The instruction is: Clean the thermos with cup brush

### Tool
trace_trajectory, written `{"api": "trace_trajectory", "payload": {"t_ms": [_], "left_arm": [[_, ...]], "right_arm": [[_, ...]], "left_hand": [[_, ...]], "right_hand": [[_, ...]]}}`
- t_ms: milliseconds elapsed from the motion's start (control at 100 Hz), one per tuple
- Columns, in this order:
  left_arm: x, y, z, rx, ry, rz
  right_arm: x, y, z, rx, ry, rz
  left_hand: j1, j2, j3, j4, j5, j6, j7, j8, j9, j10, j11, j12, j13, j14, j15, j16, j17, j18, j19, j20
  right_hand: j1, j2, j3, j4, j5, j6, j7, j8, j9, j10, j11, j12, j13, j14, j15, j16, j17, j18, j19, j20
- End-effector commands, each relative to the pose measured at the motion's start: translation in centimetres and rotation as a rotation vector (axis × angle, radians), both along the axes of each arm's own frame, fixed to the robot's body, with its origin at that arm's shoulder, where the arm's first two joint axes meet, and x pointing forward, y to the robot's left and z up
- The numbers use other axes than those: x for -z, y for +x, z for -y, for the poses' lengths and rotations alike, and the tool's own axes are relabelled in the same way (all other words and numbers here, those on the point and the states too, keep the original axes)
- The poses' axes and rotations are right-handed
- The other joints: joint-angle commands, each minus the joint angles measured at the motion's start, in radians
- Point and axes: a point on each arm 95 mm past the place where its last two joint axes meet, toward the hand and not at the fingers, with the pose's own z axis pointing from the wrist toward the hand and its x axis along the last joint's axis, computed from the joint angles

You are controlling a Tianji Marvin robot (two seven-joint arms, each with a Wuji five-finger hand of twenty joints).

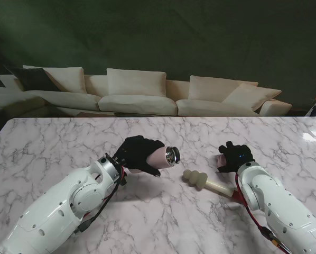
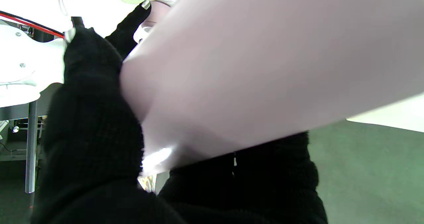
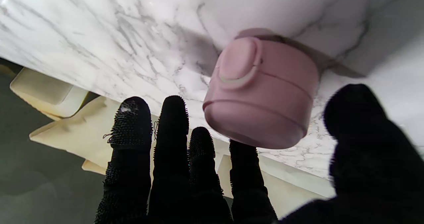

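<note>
my left hand (image 1: 138, 153) clenched round pale pink steel-rimmed thermos (image 1: 165, 156), tilted | cream foam cup brush (image 1: 196, 178) on surface | my right hand (image 1: 234, 156) fingers spread beside pink lid (image 3: 261, 91)

The marble table (image 1: 68, 143) carries a cup brush (image 1: 200, 180) and pink lid (image 3: 261, 91).

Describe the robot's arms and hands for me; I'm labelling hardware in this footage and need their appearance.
Both arms are glossy white, built of rounded shells with small round fasteners. The left arm has a silver ring at the wrist with red and black cables beside it. The right arm carries a red cable along its side. The left hand and right hand wear black knit gloves; the right fingers show nubby grip texture.
</note>
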Motion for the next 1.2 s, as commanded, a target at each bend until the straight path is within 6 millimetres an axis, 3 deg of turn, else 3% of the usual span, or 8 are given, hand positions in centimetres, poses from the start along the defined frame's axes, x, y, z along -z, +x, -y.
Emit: {"api": "trace_trajectory", "payload": {"t_ms": [0, 90, 160, 400, 500, 630, 940, 1190], "left_arm": [[-0.2, -0.1, 0.3, 0.007, -0.004, 0.0], [-0.2, -0.1, 0.2, 0.007, -0.004, -0.001], [-0.2, -0.1, 0.2, 0.007, -0.005, 0.0], [-0.2, -0.1, 0.1, 0.006, -0.007, 0.001], [-0.2, -0.1, 0.1, 0.005, -0.007, 0.0], [-0.2, -0.1, 0.1, 0.005, -0.005, -0.002], [0.0, -0.1, 0.2, 0.011, -0.004, -0.005], [0.0, 0.0, 0.4, 0.015, -0.011, -0.003]], "right_arm": [[0.5, 0.1, -0.4, 0.019, 0.026, -0.025], [1.0, 0.1, -0.7, 0.026, 0.033, -0.038], [1.3, 0.1, -0.8, 0.029, 0.034, -0.045], [2.0, 0.0, -0.9, 0.051, 0.029, -0.055], [2.3, 0.0, -0.8, 0.068, 0.032, -0.037], [2.3, -0.1, -0.6, 0.082, 0.054, -0.004], [-0.3, -1.1, 0.1, 0.047, 0.13, 0.104], [-4.8, -3.2, -0.4, -0.028, 0.271, 0.214]], "left_hand": [[0.34, 0.429, 0.489, 0.068, 0.111, -0.19, 0.135, 0.028, 0.022, -0.094, 0.062, 0.03, 0.067, -0.068, 0.176, 0.064, 0.003, -0.038, 0.042, 0.023], [0.339, 0.429, 0.488, 0.068, 0.112, -0.191, 0.135, 0.028, 0.022, -0.095, 0.061, 0.03, 0.067, -0.069, 0.176, 0.063, 0.003, -0.038, 0.042, 0.023], [0.34, 0.429, 0.489, 0.069, 0.111, -0.19, 0.135, 0.028, 0.022, -0.095, 0.061, 0.03, 0.067, -0.069, 0.176, 0.063, 0.003, -0.038, 0.042, 0.023], [0.34, 0.43, 0.488, 0.069, 0.111, -0.19, 0.134, 0.027, 0.022, -0.096, 0.061, 0.029, 0.066, -0.069, 0.175, 0.063, 0.002, -0.039, 0.041, 0.023], [0.34, 0.429, 0.488, 0.069, 0.111, -0.192, 0.134, 0.027, 0.022, -0.095, 0.061, 0.029, 0.066, -0.07, 0.175, 0.063, 0.001, -0.038, 0.041, 0.023], [0.34, 0.43, 0.488, 0.069, 0.111, -0.191, 0.135, 0.027, 0.02, -0.096, 0.061, 0.029, 0.066, -0.068, 0.176, 0.063, 0.002, -0.039, 0.041, 0.023], [0.341, 0.43, 0.487, 0.068, 0.11, -0.191, 0.136, 0.027, 0.02, -0.094, 0.062, 0.029, 0.065, -0.069, 0.175, 0.063, 0.0, -0.041, 0.04, 0.022], [0.341, 0.432, 0.485, 0.068, 0.108, -0.192, 0.137, 0.027, 0.018, -0.097, 0.063, 0.029, 0.063, -0.069, 0.175, 0.062, -0.001, -0.041, 0.039, 0.022]], "right_hand": [[0.063, 0.025, -0.024, 0.028, 0.022, 0.014, 0.027, 0.022, 0.02, -0.002, 0.046, 0.023, 0.023, -0.006, 0.036, 0.022, 0.031, 0.01, 0.03, 0.018], [-0.02, -0.046, 0.327, -0.01, 0.032, 0.003, 0.049, 0.027, 0.051, -0.01, 0.073, 0.07, 0.054, -0.013, 0.068, 0.043, 0.069, 0.002, 0.046, 0.036], [0.01, -0.07, 0.412, -0.025, 0.038, -0.009, 0.064, 0.034, 0.072, -0.016, 0.092, 0.085, 0.079, -0.02, 0.089, 0.052, 0.1, -0.008, 0.058, 0.041], [0.187, -0.094, 0.504, -0.036, 0.098, -0.05, 0.171, 0.098, 0.134, -0.035, 0.141, 0.134, 0.194, -0.07, 0.213, 0.118, 0.224, -0.088, 0.136, 0.091], [0.295, -0.103, 0.501, -0.128, 0.117, -0.09, 0.29, 0.03, 0.189, -0.041, 0.158, 0.148, 0.249, -0.085, 0.254, 0.138, 0.279, -0.12, 0.16, 0.119], [0.379, -0.148, 0.591, -0.166, 0.175, -0.146, 0.385, 0.034, 0.287, -0.059, 0.18, 0.169, 0.324, -0.098, 0.295, 0.135, 0.343, -0.147, 0.195, 0.136], [0.413, -0.208, 0.723, -0.185, 0.275, -0.165, 0.396, 0.063, 0.386, -0.079, 0.186, 0.213, 0.396, -0.123, 0.385, 0.181, 0.403, -0.185, 0.282, 0.193], [0.412, -0.222, 0.733, -0.182, 0.286, -0.166, 0.389, 0.071, 0.396, -0.078, 0.18, 0.218, 0.401, -0.118, 0.394, 0.188, 0.405, -0.185, 0.296, 0.2]]}}
